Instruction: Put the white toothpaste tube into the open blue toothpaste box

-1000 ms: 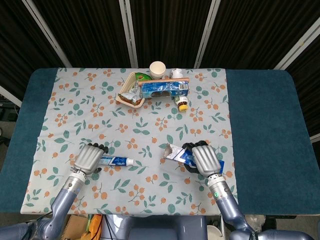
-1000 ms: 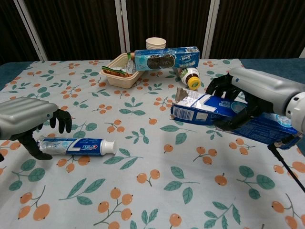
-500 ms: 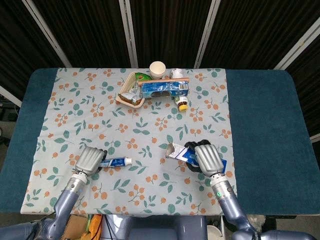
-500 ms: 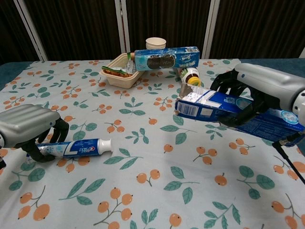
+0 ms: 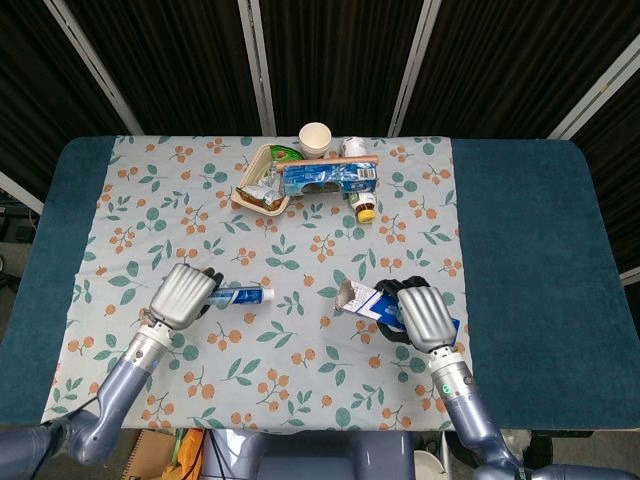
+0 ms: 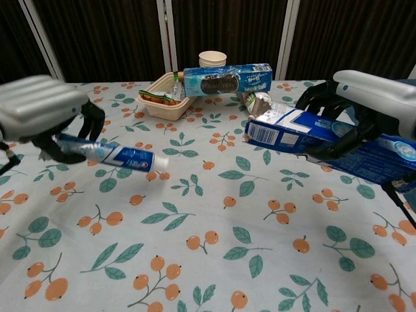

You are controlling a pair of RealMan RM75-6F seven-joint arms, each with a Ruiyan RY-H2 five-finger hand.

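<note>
From the head view, the left hand (image 5: 181, 296) gripped the white toothpaste tube (image 5: 240, 295) by its tail end, the capped end pointing right toward the middle of the floral tablecloth (image 5: 150, 200). The right hand (image 5: 427, 316) gripped the blue toothpaste box (image 5: 372, 303), whose open, ragged-flapped end faced left toward the tube; the two ends were well apart. At the far edge of the cloth sat a paper cup (image 5: 315, 137), a food tray (image 5: 262, 180) with wrappers in it, a second blue box (image 5: 330, 178) lying beside the tray, and a small bottle with a yellow cap (image 5: 364, 208).

From the chest view, the left hand (image 6: 45, 117) held the tube (image 6: 117, 155) clear of the cloth, tilted with its cap end lower and to the right. The image was blurred there, so how the fingers wrapped the tube was hard to make out. The right hand (image 6: 354, 120) clasped the box (image 6: 305, 130) from above and below, lifted off the table, open end at the left. The paper cup (image 6: 212, 59), tray (image 6: 159, 94) and second box (image 6: 226, 79) stood at the far side.
</note>
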